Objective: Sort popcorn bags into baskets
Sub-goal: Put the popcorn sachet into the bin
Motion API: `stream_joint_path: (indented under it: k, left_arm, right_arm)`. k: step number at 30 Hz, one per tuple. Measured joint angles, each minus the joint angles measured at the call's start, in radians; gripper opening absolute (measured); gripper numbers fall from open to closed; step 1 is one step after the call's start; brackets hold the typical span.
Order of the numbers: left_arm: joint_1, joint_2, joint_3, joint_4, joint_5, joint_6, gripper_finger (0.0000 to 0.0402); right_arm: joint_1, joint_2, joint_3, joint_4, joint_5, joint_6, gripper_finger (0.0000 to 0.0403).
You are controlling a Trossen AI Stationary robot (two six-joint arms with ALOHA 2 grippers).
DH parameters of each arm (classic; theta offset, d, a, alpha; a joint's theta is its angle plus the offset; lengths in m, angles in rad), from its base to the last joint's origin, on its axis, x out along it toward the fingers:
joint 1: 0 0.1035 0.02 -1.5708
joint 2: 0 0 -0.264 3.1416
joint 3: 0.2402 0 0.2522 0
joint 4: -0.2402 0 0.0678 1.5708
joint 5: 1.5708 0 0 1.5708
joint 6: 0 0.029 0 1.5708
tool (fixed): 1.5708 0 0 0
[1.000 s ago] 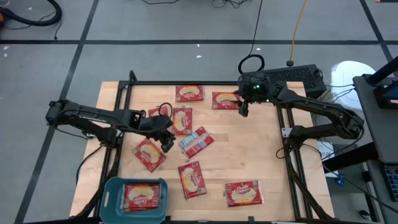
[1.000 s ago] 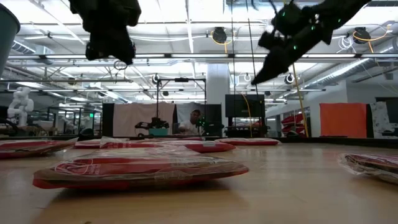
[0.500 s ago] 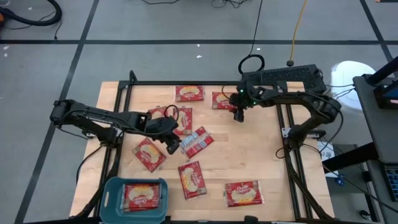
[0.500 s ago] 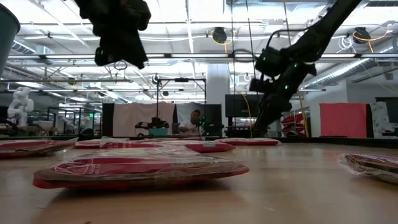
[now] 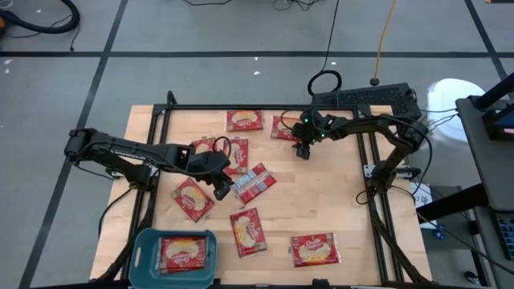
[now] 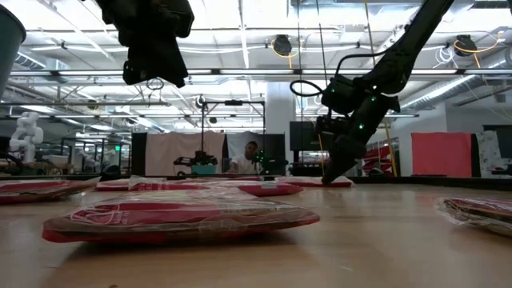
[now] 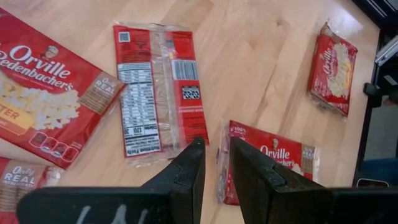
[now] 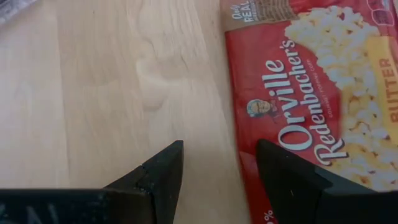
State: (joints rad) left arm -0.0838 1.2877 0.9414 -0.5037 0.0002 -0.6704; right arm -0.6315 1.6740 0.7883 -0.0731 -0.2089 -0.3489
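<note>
Several red popcorn bags lie flat on the wooden table. One lies in the teal basket at the near left corner. My right gripper is open and low at the near end of a far bag. One finger is over that bag; the other is over bare wood. My left gripper hangs well above the table, its fingers a narrow gap apart with nothing between them. Below it lies a bag with its blue-white label side up. My right gripper slants down from the table's right and far side at the bag's long edge. In the low view its tip reaches down to the bag's level. I cannot tell whether a finger touches the bag. The bag lies flat on the table.
More bags lie about: far middle, centre, left, near middle, near right. A black frame runs along the table's left, far and right sides. Bare wood shows right of centre.
My right gripper has come down a long way from high above the table to the far bag, drifting a little toward the table's left and tipping more steeply down. Its fingers have stayed apart. That bag has shifted slightly toward the table's left; no other bag has moved.
</note>
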Motion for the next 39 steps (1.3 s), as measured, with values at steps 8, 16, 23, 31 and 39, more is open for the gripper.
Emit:
stream_joint_path:
  k: [8,16,23,31,39]
  left_arm:
    - [0.001,0.000,0.000,0.000,-0.047,0.013,0.0079]
    - [0.001,0.000,0.000,0.000,-0.119,-0.004,0.0079]
    - [-0.003,0.000,0.000,-0.001,-0.143,-0.085,0.0079]
    - [-0.033,0.000,0.000,0.000,-0.206,-0.138,0.0079]
    - [-0.042,0.000,0.000,0.000,-0.246,-0.148,0.0079]
  right_arm:
    - [0.061,-0.009,0.000,-0.089,-0.005,0.100,0.0149]
    - [0.176,-0.008,-0.002,-0.098,-0.081,0.155,0.0078]
    - [0.248,-0.109,-0.008,-0.123,-0.080,0.210,0.0049]
    - [0.216,-0.268,-0.005,-0.131,-0.023,0.154,0.0114]
    - [0.321,-0.275,-0.050,-0.174,0.058,0.143,0.0216]
